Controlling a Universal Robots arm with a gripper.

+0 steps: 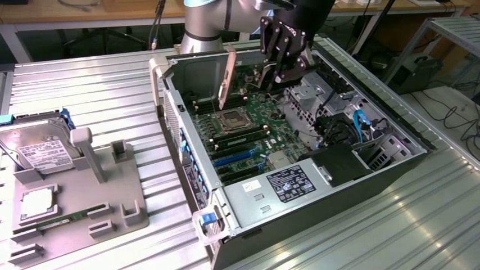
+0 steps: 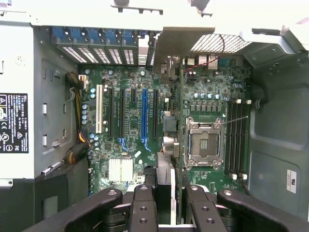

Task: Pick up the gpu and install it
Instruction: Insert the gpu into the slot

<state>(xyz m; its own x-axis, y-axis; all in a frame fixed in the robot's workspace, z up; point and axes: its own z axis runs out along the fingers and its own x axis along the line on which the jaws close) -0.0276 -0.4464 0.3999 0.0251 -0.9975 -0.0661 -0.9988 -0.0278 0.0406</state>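
Gpu (image 1: 227, 79) is in the upper centre of the exterior view, hanging edge-down over the open case (image 1: 405, 132), clear of the motherboard (image 1: 251, 121) below. My gripper (image 1: 279, 73) is clamped on it, pinching the card's flat faces; the wrist view has the card edge-on between the fingers (image 2: 144, 210). I'd say it's held upright so its connector edge faces the slots (image 2: 144, 116), with the pale bracket turned toward the case's rear wall. Which slot it lines up with, I can't tell. The hard drive (image 1: 41, 149) lies at far left, well apart.
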